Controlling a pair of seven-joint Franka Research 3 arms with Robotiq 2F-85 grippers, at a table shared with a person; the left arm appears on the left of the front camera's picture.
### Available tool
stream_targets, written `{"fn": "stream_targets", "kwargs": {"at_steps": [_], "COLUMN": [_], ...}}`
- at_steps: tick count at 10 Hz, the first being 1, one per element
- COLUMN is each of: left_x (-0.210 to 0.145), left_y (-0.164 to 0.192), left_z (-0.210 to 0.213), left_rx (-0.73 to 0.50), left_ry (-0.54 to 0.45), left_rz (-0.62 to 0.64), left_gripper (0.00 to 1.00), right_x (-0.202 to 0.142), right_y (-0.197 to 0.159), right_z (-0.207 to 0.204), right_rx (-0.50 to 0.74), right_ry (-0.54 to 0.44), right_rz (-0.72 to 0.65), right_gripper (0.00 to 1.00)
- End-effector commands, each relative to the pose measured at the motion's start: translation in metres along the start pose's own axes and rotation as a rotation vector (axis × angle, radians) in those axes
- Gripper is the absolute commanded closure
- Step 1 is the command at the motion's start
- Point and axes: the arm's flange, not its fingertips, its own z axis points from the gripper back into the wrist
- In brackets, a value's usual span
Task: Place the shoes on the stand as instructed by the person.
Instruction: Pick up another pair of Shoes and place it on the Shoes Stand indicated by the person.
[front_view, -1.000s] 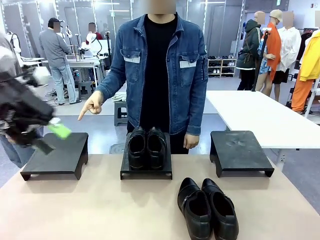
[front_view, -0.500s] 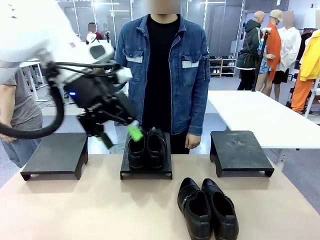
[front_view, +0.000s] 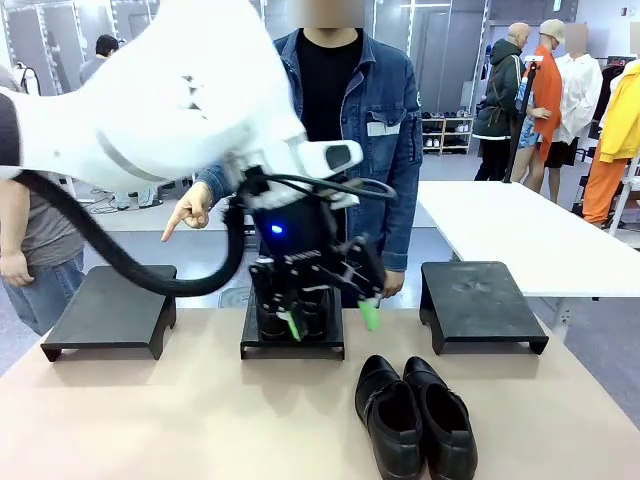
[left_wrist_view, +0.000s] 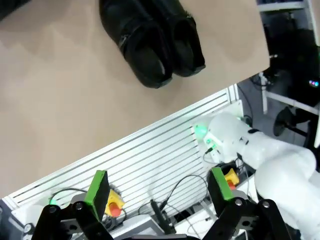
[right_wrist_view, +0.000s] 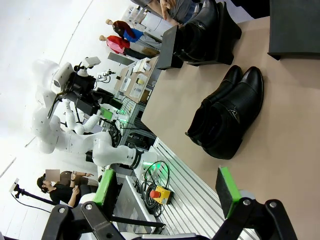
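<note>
A pair of glossy black leather dress shoes with a strap across the top (front_view: 415, 418) is seen side by side on the beige tabletop (front_view: 160, 420), right of centre, toes turned to the far side and heels close to the table's near edge. A second pair, plain glossy black slip-on shoes (right_wrist_view: 210, 27), is set on the middle low black stand (front_view: 290, 348). To either side, a left black stand (front_view: 110, 310) and a right black stand (front_view: 480, 300) are placed along the far edge. Open tabletop is left between the stands and the strap pair, and a broad stretch lies to the pair's left. The left gripper (front_view: 331, 320) is held with its green-padded fingers spread wide and nothing between them, well above the tabletop in front of the middle stand. The right gripper (right_wrist_view: 166, 189) is likewise spread wide and unloaded, well back from the table. The person in the blue denim jacket (front_view: 385, 120) is placed behind the middle stand, with a pointing hand (front_view: 187, 212) aimed down towards the left stand. Compared with half a second ago, the left gripper has been brought rightward and lower, while both pairs are unmoved.
</note>
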Motion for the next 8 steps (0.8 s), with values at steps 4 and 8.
{"fn": "stream_targets", "kwargs": {"at_steps": [4, 8], "left_x": [0.041, 0.066], "left_y": [-0.07, -0.095], "left_z": [-0.062, -0.12], "left_rx": [0.118, 0.159], "left_ry": [-0.116, -0.189], "left_rz": [0.089, 0.163], "left_gripper": [0.0, 0.0], "right_x": [0.001, 0.001], "right_y": [0.001, 0.001], "right_z": [0.002, 0.002], "right_rx": [0.006, 0.006], "right_ry": [-0.003, -0.003], "right_rz": [0.016, 0.016], "right_gripper": [0.0, 0.0]}}
